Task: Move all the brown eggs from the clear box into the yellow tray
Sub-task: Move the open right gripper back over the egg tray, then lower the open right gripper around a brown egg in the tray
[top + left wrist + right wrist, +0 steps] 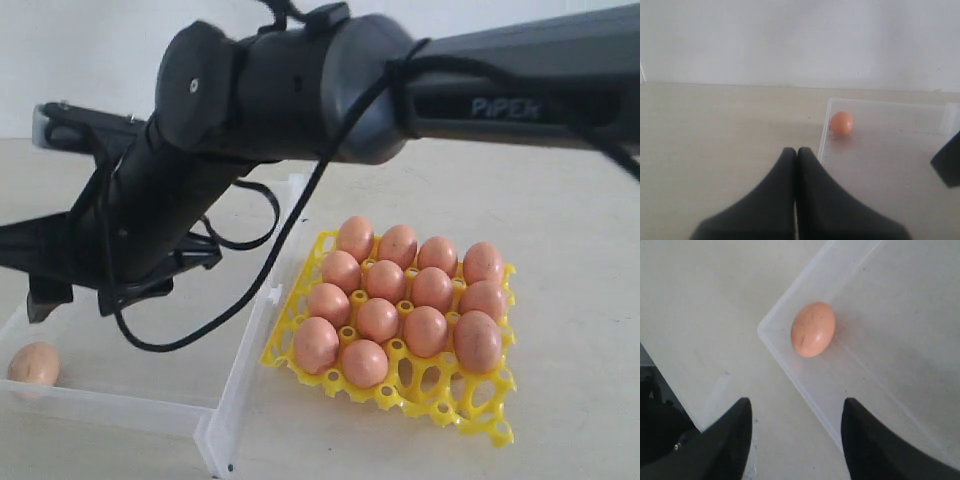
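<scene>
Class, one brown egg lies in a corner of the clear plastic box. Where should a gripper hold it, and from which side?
Probably from above: the brown oval egg lies on its side, tucked into a corner of the clear plastic box, so walls block a sideways approach. Set the fingers across its narrower middle.

You get bright, soft, even light with faint shadows beneath the yellow tray [487,418] and the brown egg [812,330], while the left claw [796,152] and right claw [796,407], close to their lenses, look out of focus.
</scene>
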Robot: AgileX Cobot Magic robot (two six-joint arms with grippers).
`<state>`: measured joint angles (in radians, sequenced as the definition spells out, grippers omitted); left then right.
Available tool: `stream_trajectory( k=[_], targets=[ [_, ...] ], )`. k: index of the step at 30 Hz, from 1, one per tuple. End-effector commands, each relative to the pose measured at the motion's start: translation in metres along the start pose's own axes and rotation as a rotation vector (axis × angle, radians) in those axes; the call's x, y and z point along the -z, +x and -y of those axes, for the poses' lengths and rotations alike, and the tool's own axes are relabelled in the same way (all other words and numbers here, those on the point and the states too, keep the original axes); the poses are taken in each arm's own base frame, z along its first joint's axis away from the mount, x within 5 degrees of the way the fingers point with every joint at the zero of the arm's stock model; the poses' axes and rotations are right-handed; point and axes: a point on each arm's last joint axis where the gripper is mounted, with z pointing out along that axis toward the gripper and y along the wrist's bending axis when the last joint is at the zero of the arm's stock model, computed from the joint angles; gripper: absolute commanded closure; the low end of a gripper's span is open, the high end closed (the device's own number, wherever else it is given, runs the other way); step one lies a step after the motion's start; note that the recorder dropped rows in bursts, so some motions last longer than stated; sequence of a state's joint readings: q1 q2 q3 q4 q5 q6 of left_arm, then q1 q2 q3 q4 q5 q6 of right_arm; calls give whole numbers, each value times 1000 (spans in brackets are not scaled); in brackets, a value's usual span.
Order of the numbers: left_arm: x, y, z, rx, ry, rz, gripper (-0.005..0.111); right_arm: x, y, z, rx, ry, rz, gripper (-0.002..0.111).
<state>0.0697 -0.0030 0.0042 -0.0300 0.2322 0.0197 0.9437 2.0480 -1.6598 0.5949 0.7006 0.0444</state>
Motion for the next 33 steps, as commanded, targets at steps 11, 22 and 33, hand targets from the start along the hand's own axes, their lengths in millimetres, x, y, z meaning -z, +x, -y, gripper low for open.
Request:
stream_trajectory(
  k=[11, 22, 33],
  targets=[
    [0, -1, 0, 5, 0, 1, 111, -30, -12, 0, -55, -50, 15, 55],
    [0, -1, 0, 5, 0, 1, 111, -56, -17, 9, -37, -38, 10, 44],
    [0, -1, 0, 5, 0, 1, 111, -78, -10, 15, -17, -26, -5, 33]
  ],
)
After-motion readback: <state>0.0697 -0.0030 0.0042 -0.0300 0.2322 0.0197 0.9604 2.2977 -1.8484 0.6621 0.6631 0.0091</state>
